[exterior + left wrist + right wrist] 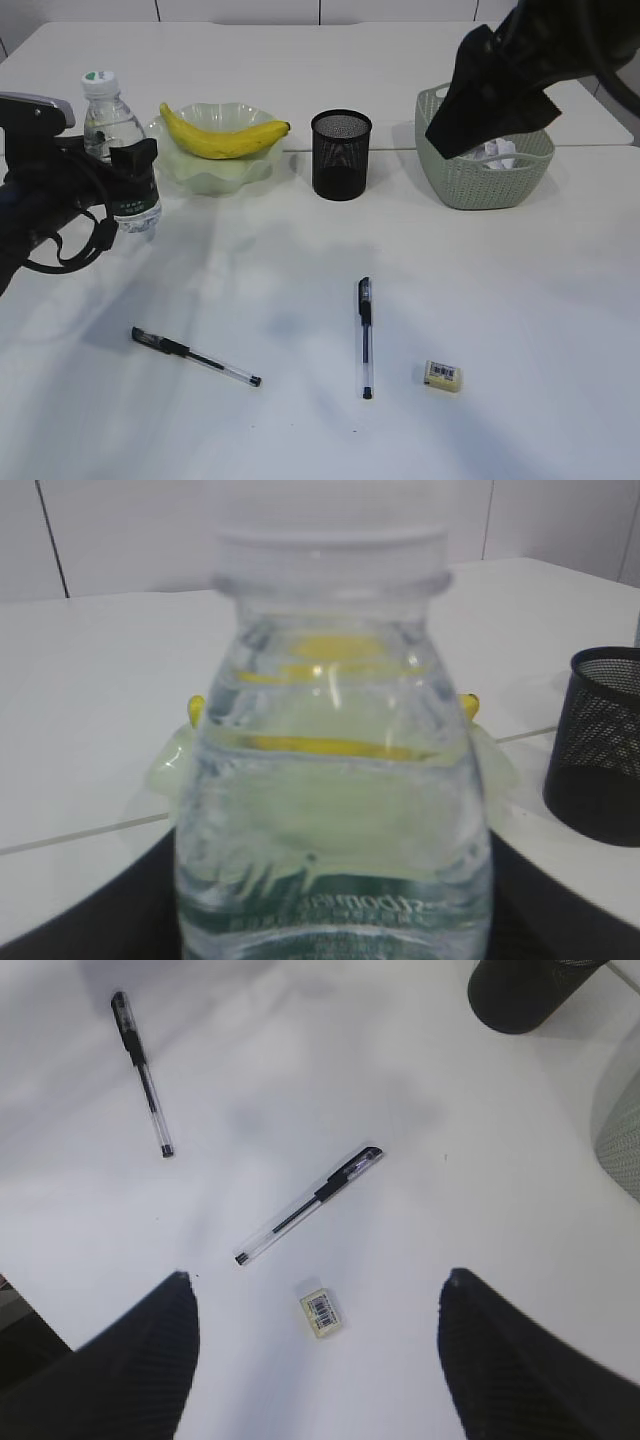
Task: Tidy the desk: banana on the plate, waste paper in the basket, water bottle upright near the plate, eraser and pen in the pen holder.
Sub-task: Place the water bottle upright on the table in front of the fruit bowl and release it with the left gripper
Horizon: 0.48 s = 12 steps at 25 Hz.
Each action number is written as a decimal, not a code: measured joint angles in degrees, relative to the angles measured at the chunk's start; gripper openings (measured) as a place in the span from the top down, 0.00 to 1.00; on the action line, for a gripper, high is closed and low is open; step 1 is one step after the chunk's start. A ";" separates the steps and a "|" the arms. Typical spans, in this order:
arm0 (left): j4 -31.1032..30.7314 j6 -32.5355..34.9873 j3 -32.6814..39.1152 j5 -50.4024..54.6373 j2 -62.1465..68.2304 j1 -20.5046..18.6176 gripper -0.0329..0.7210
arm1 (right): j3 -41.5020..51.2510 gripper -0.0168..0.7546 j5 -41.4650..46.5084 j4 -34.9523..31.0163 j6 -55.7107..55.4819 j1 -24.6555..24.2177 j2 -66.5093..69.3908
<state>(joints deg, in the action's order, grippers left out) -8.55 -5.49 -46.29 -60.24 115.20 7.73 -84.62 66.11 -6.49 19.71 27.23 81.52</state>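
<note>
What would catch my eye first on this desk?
Probably the banana, bright yellow on its pale plate at the back left, with a gripper round an upright bottle beside it. Next, two pens and an eraser lying loose in front.

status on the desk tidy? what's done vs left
Done: yellow banana lies on the pale green plate; crumpled white paper sits in the green woven basket. In hand: left gripper holds the clear water bottle upright beside the plate. Left: two black pens and the eraser lie on the table, outside the black mesh holder.
</note>
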 joint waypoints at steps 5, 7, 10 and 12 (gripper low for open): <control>2.36 0.22 -0.56 -1.82 4.52 0.00 0.38 | 0.00 0.26 0.00 0.00 0.00 0.00 0.00; 2.57 0.22 -1.19 -1.72 5.85 0.00 0.38 | 0.00 0.26 0.00 0.00 0.00 0.00 0.00; 2.57 0.22 -2.53 -1.72 7.28 -0.04 0.38 | 0.00 0.26 -0.12 0.00 0.00 0.00 0.00; 2.61 0.22 -3.47 -1.81 7.87 -0.04 0.38 | 0.00 0.26 -0.37 0.00 -0.10 0.00 0.00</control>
<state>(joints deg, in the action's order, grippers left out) -5.95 -5.28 -49.76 -62.06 123.07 7.69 -84.62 65.74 -6.49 19.61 27.23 81.52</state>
